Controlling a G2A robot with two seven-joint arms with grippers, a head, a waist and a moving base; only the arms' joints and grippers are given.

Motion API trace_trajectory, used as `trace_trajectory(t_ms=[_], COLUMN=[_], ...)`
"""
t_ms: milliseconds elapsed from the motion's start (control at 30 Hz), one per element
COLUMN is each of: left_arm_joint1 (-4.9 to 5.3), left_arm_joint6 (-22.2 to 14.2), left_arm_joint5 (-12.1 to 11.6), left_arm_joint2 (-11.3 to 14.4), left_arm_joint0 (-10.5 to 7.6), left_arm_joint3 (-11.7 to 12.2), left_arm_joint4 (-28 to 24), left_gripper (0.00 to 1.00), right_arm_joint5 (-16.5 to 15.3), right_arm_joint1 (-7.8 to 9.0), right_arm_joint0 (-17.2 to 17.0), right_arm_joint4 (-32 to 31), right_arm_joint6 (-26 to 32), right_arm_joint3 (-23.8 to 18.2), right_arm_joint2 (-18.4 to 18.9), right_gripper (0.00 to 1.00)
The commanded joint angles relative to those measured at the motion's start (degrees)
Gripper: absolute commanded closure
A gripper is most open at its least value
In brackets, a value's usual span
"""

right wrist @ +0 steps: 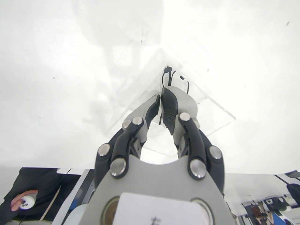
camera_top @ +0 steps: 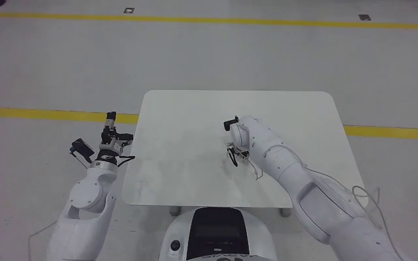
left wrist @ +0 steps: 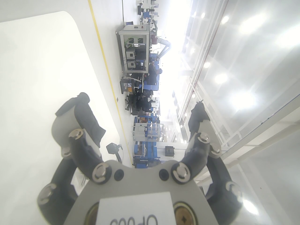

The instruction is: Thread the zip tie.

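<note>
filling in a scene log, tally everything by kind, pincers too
pincers: 2 (left pincer, right pincer)
zip tie, black: 1, as far as shows
clear plate: 1
table: 1
total: 5

Worktop (camera_top: pixel 196 127): white, rectangular, rounded corners; plain matt surface with a few small dark scuffs (right wrist: pixel 141 35). Lying directly on it: one clear plastic plate (right wrist: pixel 211 115), square and flat, about the middle of the worktop.

white table (camera_top: pixel 196 124) | clear plastic sheet (right wrist: pixel 211 118) on it | yellow floor line (camera_top: pixel 196 19) beyond
</note>
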Motion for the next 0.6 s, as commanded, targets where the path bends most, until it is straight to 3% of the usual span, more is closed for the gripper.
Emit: trace_trajectory(t_ms=[0, 433, 567], left_arm_joint1=[0.0, 0.0, 0.0], left_arm_joint6=[0.0, 0.0, 0.0], left_arm_joint5=[0.0, 0.0, 0.0], left_arm_joint2=[0.0, 0.0, 0.0], left_arm_joint0=[0.0, 0.0, 0.0], left_arm_joint3=[0.0, 0.0, 0.0], left_arm_joint4=[0.0, 0.0, 0.0], left_gripper=[0.0, 0.0, 0.0], right_arm_joint5=[-0.02, 1.84, 2.17], right_arm_joint1=[-0.19, -0.11, 0.04], right_arm_joint0=[0.13, -0.46, -0.83], right_arm_joint4=[-0.07, -3.18, -4.95], right_arm_joint6=[-0.09, -0.27, 0.15], right_arm_joint3=[0.31, -2.29, -2.69], right_arm_joint2=[0.03, 0.89, 1.56], right_gripper=[1.0, 1.0, 0.89])
